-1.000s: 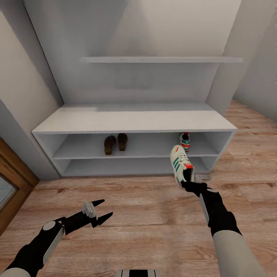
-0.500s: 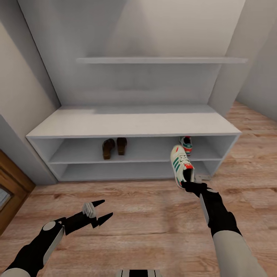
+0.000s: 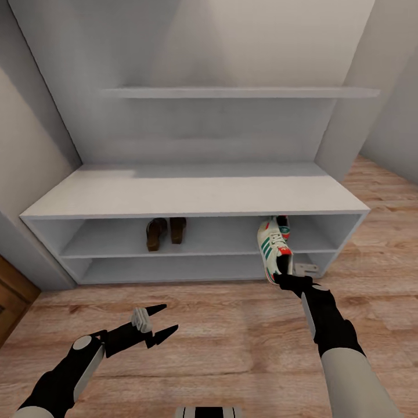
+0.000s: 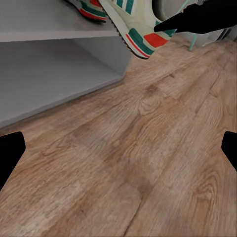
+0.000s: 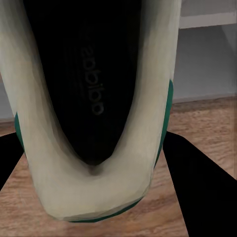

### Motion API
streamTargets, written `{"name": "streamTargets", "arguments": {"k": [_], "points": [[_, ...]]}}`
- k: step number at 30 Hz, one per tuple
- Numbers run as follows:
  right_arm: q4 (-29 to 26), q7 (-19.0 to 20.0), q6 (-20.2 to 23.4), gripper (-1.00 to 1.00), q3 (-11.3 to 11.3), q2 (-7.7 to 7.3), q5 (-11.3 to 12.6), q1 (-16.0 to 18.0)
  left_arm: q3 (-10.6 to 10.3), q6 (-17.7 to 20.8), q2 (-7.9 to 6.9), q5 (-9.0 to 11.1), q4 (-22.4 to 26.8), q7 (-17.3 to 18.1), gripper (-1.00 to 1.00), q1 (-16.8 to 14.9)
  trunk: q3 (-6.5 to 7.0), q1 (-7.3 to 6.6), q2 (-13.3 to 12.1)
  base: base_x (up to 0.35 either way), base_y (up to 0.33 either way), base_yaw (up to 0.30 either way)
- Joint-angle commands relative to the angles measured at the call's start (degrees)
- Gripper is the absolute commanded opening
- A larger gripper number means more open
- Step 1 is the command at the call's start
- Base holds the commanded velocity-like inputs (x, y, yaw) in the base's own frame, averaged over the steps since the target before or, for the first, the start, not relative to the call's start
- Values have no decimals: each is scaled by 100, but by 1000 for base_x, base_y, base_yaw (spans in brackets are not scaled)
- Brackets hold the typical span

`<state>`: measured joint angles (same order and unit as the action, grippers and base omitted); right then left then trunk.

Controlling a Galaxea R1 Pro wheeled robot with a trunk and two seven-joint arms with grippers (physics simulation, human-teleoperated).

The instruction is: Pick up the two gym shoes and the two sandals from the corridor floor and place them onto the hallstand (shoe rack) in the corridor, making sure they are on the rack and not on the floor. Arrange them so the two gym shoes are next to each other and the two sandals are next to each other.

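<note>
My right gripper (image 3: pixel 283 277) is shut on the heel of a cream-white gym shoe (image 3: pixel 271 248), which hangs toe-up just in front of the hallstand (image 3: pixel 191 194) near its right end. The second gym shoe (image 3: pixel 282 222) lies on the upper open shelf right behind it, mostly hidden. Two brown sandals (image 3: pixel 164 231) sit side by side on that same shelf, left of centre. In the right wrist view the held shoe's heel (image 5: pixel 94 98) sits between the black fingers (image 5: pixel 197 182). Over the corridor floor (image 3: pixel 232 337), my left gripper (image 3: pixel 158 325) hangs open and holds nothing; its wrist view shows both shoes (image 4: pixel 136 24).
The small grey piece at the rack's right foot is part of my right gripper. A long wall shelf (image 3: pixel 238 92) hangs above the broad top. Grey walls close in on both sides, and a wooden door edge (image 3: pixel 11 296) stands at the far left.
The view has moved closer to the hallstand, so the held gym shoe now overlaps the shelf opening and covers the other shoe. My left gripper has sunk slightly, still open.
</note>
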<state>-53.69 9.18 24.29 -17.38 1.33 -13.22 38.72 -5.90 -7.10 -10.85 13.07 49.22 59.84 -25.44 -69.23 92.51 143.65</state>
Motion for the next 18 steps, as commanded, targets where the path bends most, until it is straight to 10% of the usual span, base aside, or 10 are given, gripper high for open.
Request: {"name": "streamTargets", "arguments": {"k": [1,18], "points": [[-10,49,23,-100,-27,8,-58,4,-25,-37,3,37,-10,-2,100,-1,-5,-1,2,24,-26,0],[-1,49,23,-100,-21,9,-66,4,-33,-37,204,39,-171,10,100,4,-5,-1,2,186,-2,0]]}}
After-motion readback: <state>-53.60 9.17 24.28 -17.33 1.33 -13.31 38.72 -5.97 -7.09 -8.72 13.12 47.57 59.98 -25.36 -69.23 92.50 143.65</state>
